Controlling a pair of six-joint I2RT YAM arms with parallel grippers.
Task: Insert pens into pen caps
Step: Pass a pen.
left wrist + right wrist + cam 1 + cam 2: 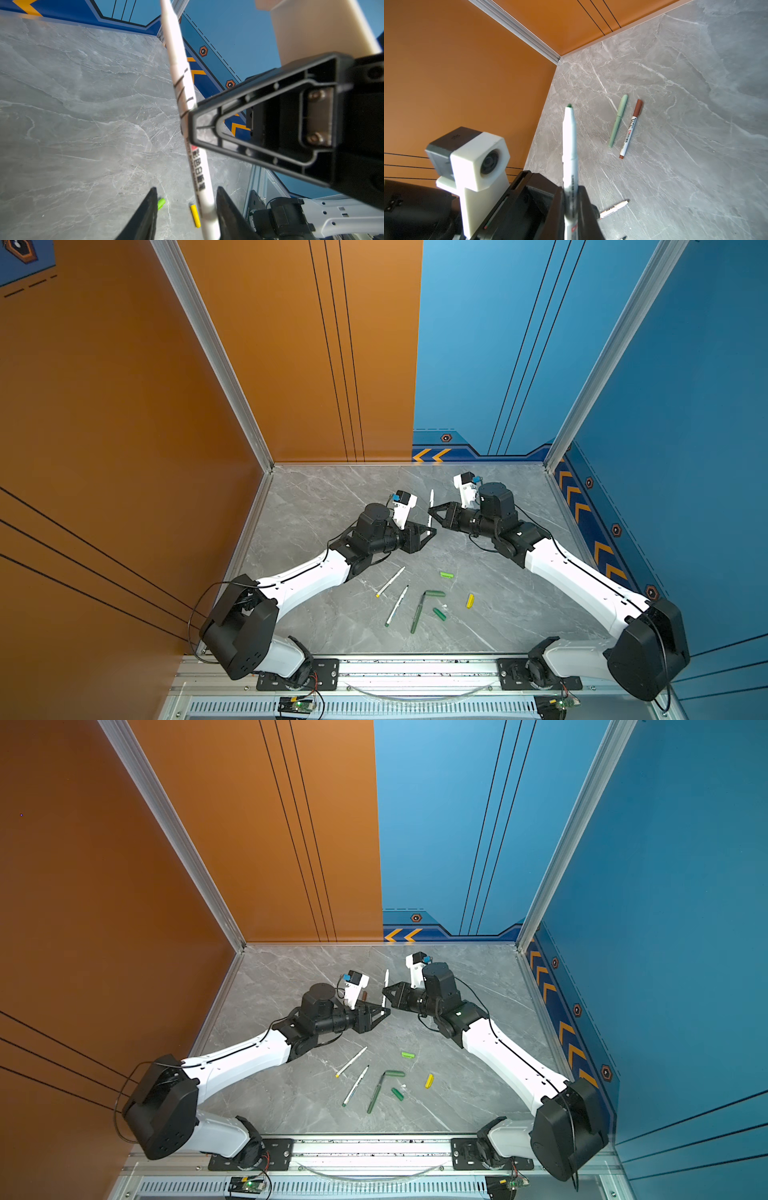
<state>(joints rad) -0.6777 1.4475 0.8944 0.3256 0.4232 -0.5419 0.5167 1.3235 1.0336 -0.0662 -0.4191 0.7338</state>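
In both top views the right arm (573,576) reaches from the lower right corner to mid-frame, wrist bent so its tip points left. The left arm (307,580) comes in from the lower left and points right, and the two tips nearly meet above the grey worktop (332,497). The right jaws are clamped on a white pen (431,501), which stands upright between the arms. The left jaws stand partly apart around that pen's lower end. In the left wrist view the pen (182,93) runs down between the two black fingers (145,216), close against the right-hand one with a clear gap to the other. The right wrist view shows the pen's green tip (569,106). Right of centre it also shows a sage-green pen (618,121) and a brown-capped pen (631,128) lying side by side, mostly hidden behind the left arm from above. The top views show three more pens (397,605) and four loose caps (446,575) lying low in the frame, near centre
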